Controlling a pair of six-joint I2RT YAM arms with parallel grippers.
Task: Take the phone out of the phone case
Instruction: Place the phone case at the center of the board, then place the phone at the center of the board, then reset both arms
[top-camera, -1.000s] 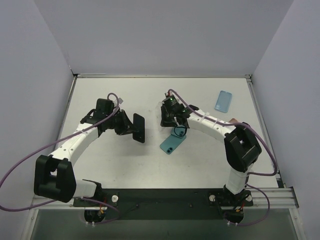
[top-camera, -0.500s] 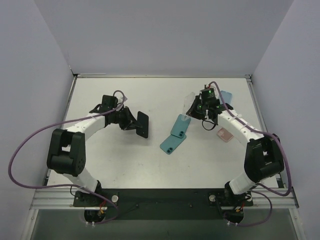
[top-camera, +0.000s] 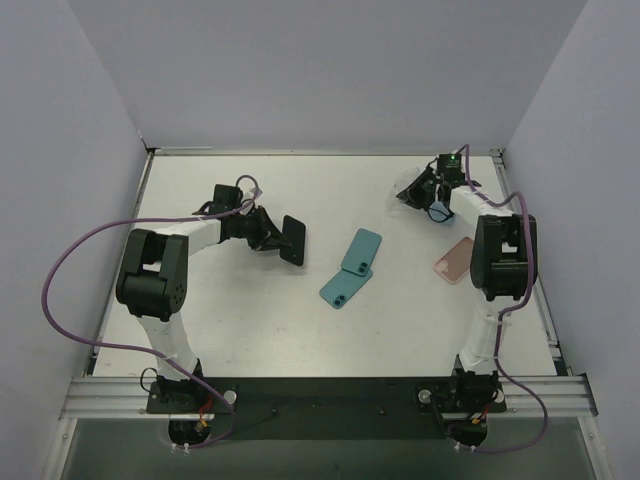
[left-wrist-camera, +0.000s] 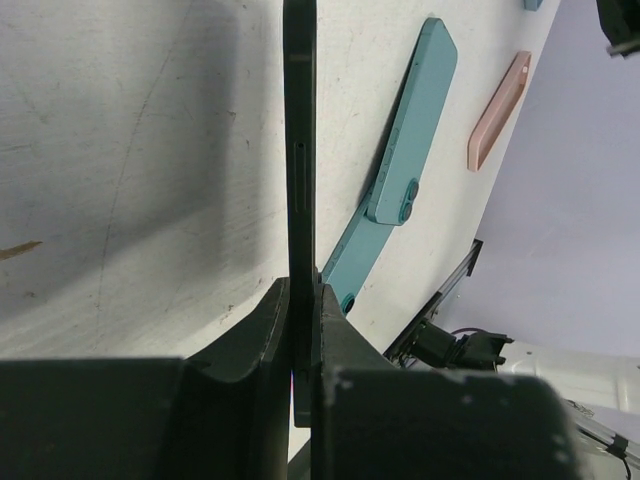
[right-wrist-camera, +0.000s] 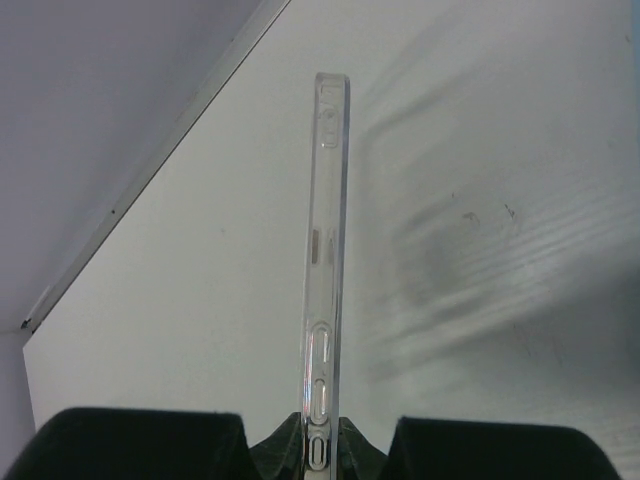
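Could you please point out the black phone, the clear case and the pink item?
black phone (left-wrist-camera: 300, 150): left wrist view, side edge.
clear case (right-wrist-camera: 327, 250): right wrist view, side wall.
pink item (top-camera: 455, 259): top external view, its middle.

black phone (left-wrist-camera: 300, 150): edge-on only; near end buried between the left gripper (left-wrist-camera: 303, 295) fingers, far end cut off at the top edge.
clear case (right-wrist-camera: 328, 250): near end lost between the right gripper (right-wrist-camera: 320, 430) fingers.
teal phone (left-wrist-camera: 352, 262): near corner hidden behind 1 finger.
blue slab (top-camera: 438, 212): mostly covered under the right gripper; phone or case unclear.
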